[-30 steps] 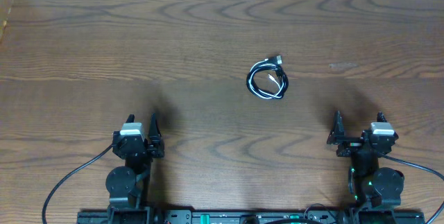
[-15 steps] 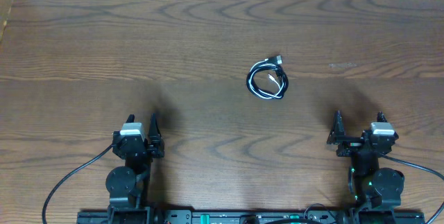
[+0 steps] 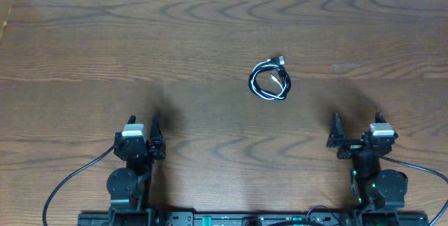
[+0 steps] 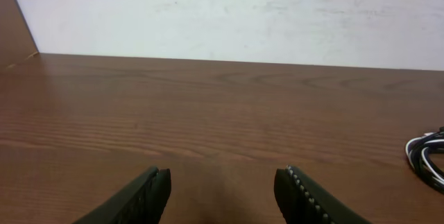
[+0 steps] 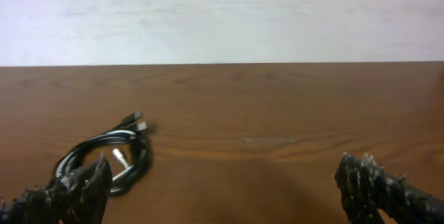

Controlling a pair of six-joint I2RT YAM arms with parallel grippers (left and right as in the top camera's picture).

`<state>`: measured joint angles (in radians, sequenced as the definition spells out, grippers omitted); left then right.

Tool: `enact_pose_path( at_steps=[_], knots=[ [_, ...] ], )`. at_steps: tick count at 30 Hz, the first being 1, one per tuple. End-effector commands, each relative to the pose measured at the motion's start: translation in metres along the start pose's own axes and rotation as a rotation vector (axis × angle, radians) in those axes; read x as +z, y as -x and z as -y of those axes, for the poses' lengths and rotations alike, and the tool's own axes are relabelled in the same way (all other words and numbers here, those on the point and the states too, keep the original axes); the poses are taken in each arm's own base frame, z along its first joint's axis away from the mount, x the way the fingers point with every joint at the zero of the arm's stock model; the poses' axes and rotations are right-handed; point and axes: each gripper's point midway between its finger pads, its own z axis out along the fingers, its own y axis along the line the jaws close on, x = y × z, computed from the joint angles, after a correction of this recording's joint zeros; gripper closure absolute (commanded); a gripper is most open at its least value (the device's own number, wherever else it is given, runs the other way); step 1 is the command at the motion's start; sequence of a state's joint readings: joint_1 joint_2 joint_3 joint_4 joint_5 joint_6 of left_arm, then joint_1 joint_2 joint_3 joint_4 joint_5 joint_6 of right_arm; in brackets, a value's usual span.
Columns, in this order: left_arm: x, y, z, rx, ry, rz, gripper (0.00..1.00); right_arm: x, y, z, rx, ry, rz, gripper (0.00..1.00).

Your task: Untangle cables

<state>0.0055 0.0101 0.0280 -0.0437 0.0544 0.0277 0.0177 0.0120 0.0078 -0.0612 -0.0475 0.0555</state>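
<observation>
The cables (image 3: 269,82) lie as one small coil of black and white cords with metal plug ends, on the wooden table (image 3: 210,37) right of centre. My left gripper (image 3: 147,133) rests near the front edge, far to the coil's lower left. In the left wrist view it (image 4: 222,182) is open and empty, with the cables (image 4: 424,158) at the right margin. My right gripper (image 3: 346,136) sits near the front right. Seen from its wrist, the right gripper (image 5: 222,175) is wide open and empty, and the cables (image 5: 104,158) lie ahead by its left finger (image 5: 76,189), not touching it.
A pale wall (image 5: 222,16) runs along the table's far edge. Thick black arm wires (image 3: 70,180) trail by the left base at the front edge. A wooden side panel (image 4: 14,23) stands at the far left corner.
My right gripper has shifted slightly left and toward the cables. The left arm and the coil have not moved.
</observation>
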Motion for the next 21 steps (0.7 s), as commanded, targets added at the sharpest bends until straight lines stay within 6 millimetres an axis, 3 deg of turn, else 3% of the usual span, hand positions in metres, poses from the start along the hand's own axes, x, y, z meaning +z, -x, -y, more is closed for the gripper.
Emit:
enact_pose_path(
  at_steps=[1,10,21],
  knots=[
    [0.000,-0.010,0.002,0.000,-0.013,-0.033,0.46,-0.001,0.004,-0.008,-0.012,0.049,0.009,0.01],
    [-0.008,0.011,0.023,-0.002,-0.130,-0.014,0.46,-0.018,0.057,-0.014,-0.008,0.062,0.062,0.01],
    [-0.038,0.067,0.028,0.030,-0.147,-0.004,0.46,-0.065,0.110,-0.026,0.028,0.101,0.027,0.01]
  ],
)
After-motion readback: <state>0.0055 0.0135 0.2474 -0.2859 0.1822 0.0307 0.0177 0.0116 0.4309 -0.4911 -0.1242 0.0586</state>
